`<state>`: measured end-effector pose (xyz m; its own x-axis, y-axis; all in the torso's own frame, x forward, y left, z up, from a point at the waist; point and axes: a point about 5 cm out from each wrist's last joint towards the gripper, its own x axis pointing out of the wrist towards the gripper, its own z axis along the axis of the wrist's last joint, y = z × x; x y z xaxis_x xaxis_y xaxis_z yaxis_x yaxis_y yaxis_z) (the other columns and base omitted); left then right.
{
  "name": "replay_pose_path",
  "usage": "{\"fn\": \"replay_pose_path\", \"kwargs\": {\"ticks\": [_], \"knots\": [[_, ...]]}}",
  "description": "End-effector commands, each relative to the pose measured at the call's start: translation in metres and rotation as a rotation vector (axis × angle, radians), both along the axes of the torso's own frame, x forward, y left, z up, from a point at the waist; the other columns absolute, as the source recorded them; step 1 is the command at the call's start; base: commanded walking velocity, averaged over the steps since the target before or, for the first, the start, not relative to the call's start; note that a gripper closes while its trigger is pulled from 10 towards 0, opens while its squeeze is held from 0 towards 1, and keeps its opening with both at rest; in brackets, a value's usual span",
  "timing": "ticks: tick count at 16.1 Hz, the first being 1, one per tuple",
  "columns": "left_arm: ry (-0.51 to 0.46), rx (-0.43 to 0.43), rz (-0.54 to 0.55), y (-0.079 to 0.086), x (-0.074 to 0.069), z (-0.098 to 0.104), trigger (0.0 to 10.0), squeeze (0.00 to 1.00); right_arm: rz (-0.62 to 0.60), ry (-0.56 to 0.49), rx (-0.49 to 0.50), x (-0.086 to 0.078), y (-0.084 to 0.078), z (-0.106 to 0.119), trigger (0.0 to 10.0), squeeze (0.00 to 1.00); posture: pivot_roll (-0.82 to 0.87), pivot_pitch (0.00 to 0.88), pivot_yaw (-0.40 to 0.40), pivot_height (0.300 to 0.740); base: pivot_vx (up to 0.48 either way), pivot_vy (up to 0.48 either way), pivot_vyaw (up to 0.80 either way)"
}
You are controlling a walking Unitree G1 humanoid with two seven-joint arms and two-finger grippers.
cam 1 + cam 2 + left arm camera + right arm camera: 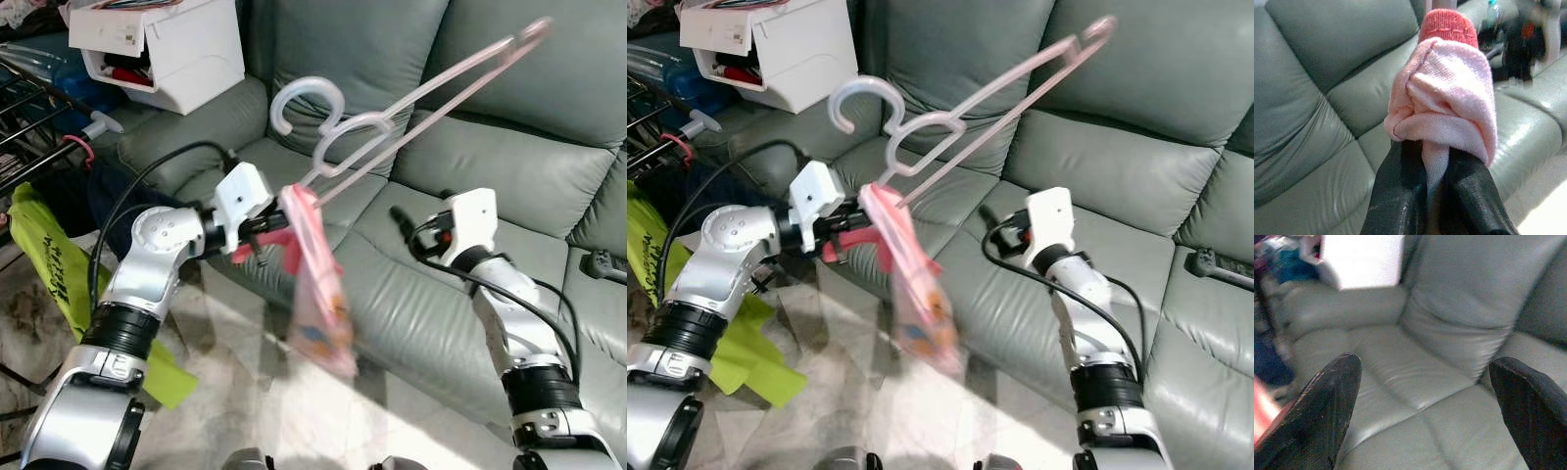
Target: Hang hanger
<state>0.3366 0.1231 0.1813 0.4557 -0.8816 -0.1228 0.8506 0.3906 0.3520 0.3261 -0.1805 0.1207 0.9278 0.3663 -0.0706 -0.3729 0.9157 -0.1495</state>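
Progress: the pink hanger point(411, 103) is held up in the air over the grey sofa point(441, 264), not yet hooked on anything. It is carried by the left gripper point(279, 220), with a small pink garment point(321, 294) draped at the held end and hanging down below it. A dark wire drying rack point(29, 117) is seen at the robot's far left, well apart from the hanger; whether that is the intended rail cannot be told. Judged stage: carrying still under way, hanging still to be done.

Left gripper: in the left wrist view the two black fingers point(1400, 196) are seen pressed close together on pink knitted cloth with a red cuff point(1448, 24) above; the fingers are clamped on the garment and hanger end.

Right gripper point(1425, 396): black fingers spread wide apart, nothing between them, hovering over the sofa seat.

Materials and shapes: hanger of thin, smooth pale pink plastic, long narrow triangle with a rounded hook point(304, 103), tilted so the far end points up and to the right. Garment soft, fine-knit, limp, bunched at the grip. Sofa smooth leather-like, padded, with seams. White plastic box point(162, 44) rests on the sofa arm; a lime green cloth point(54, 259) hangs by the rack
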Motion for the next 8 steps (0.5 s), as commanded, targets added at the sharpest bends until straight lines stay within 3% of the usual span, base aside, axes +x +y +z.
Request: {"fn": "replay_pose_path", "kwargs": {"ticks": [1,4,8], "knots": [[-0.055,-0.014,-0.030,-0.006,0.002,0.018,0.0,0.00,0.084,0.071,-0.014,-0.002,0.007,-0.009,10.0,0.00,-0.01,0.014,0.092,0.740,0.000,0.000,0.00],[-0.080,-0.029,-0.072,-0.015,-0.002,0.031,0.0,0.00,0.226,0.210,-0.031,-0.014,0.010,-0.027,10.0,0.00,-0.01,0.014,0.092,0.740,0.000,0.000,0.00],[-0.077,-0.066,-0.167,-0.030,-0.015,0.043,0.0,0.00,0.175,0.255,-0.068,-0.011,-0.002,-0.035,10.0,0.00,-0.01,0.016,0.089,0.740,0.000,0.000,0.00]]}}
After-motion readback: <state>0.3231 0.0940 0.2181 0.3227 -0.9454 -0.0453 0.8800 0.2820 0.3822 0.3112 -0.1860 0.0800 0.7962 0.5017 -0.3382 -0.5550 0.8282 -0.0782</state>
